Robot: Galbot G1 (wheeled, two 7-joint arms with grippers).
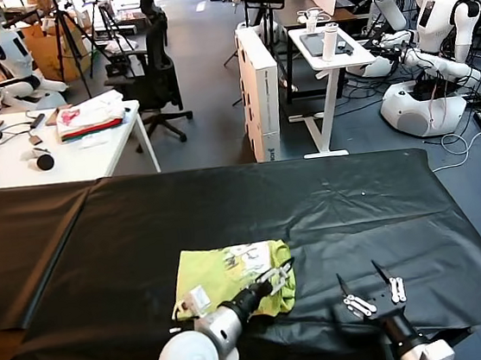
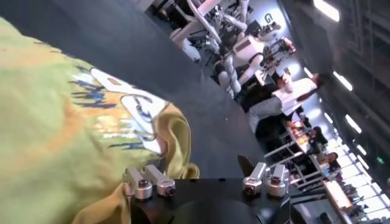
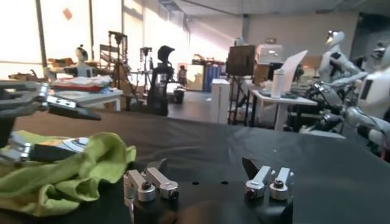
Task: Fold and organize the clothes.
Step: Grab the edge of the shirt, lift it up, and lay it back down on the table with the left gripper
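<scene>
Head view: my left gripper [image 1: 278, 276] sits over the right edge of the folded lime yellow-green soft T-shirt [image 1: 226, 279] on the black table cover [image 1: 356, 201]; it is open and empty. My right gripper [image 1: 370, 289] hovers nearby, spread wide, empty.

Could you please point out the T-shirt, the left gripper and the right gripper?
T-shirt [image 1: 201, 276]: head view, green fabric.
Left gripper [image 1: 275, 278]: head view, between its fingertips, over the shirt's edge.
Right gripper [image 1: 360, 278]: head view, between its open fingertips.
</scene>
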